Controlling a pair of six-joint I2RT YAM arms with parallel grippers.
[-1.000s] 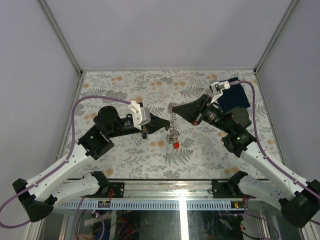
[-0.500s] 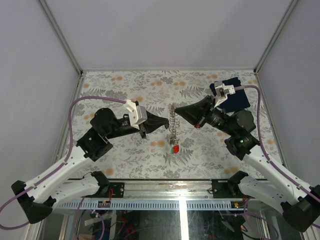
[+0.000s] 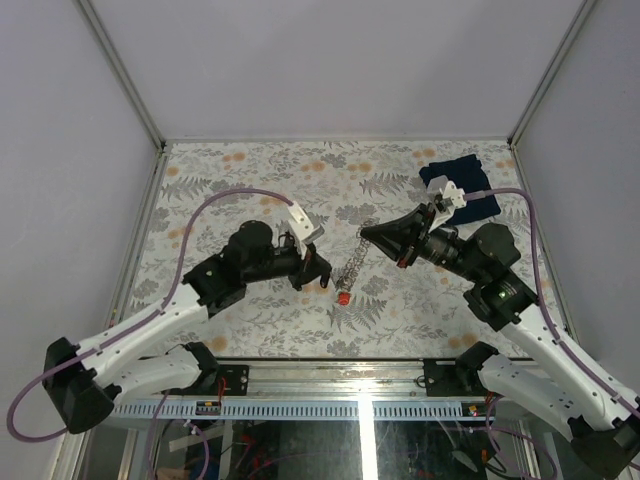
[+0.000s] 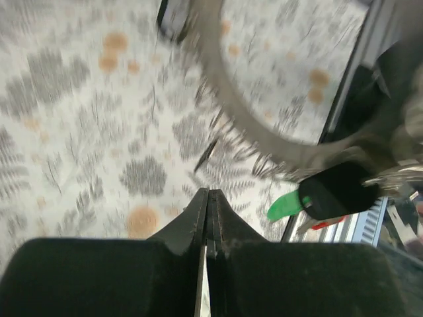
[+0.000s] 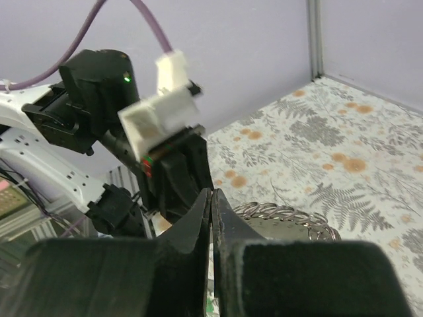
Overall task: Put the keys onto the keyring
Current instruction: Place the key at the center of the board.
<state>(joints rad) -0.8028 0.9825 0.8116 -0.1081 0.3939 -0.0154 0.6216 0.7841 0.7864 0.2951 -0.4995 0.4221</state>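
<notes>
The keyring (image 3: 352, 265) now hangs slanted, well left of the blue cloth (image 3: 475, 195), its top pinched in the closed right claw (image 3: 365, 233), which has barely moved. The left claw (image 3: 320, 277) is closed too, though I cannot tell if it holds anything, and it has dropped lower. A black-headed key (image 4: 337, 191) dangles alongside, so threading looks imminent.

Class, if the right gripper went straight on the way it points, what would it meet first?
Probably the left arm's wrist, straight ahead in the wrist view; the right gripper points across at it. The keyring at its tip sits off that line. Depth is unclear.
</notes>
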